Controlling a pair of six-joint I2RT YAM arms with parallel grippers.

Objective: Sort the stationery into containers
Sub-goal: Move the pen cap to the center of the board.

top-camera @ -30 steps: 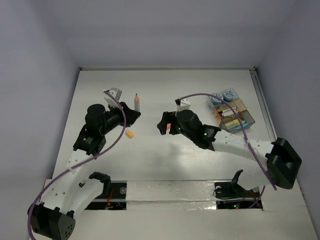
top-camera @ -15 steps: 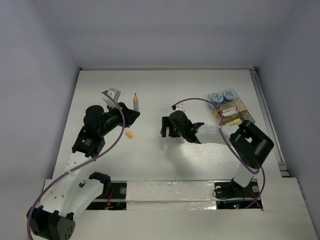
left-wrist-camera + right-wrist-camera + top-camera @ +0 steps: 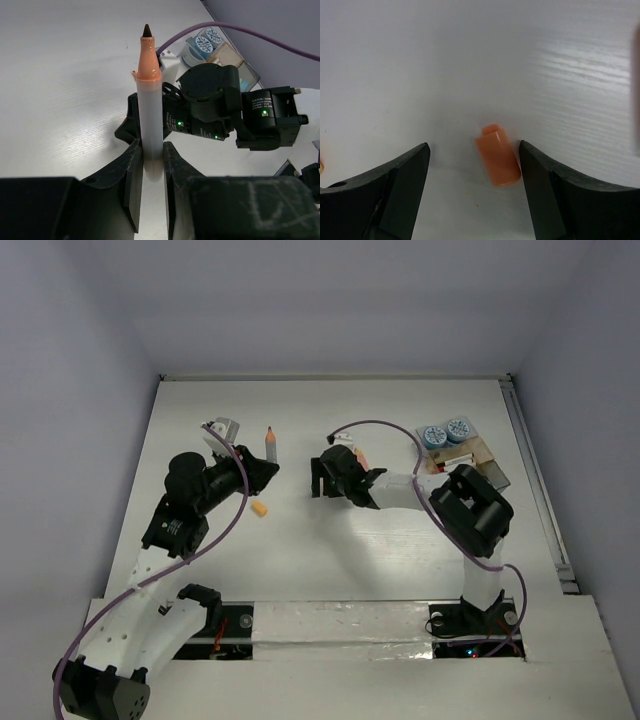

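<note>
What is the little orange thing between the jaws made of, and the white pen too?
The orange piece looks like smooth plastic, maybe rubber: even colour, rounded moulded edges, dull shine. The pen seems plastic too: a plain white matte barrel and an orange collar; its dark tip is probably felt.

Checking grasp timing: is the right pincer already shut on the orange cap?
No, the right pincer stands wide open around the orange cap, which lies on the table.
</note>
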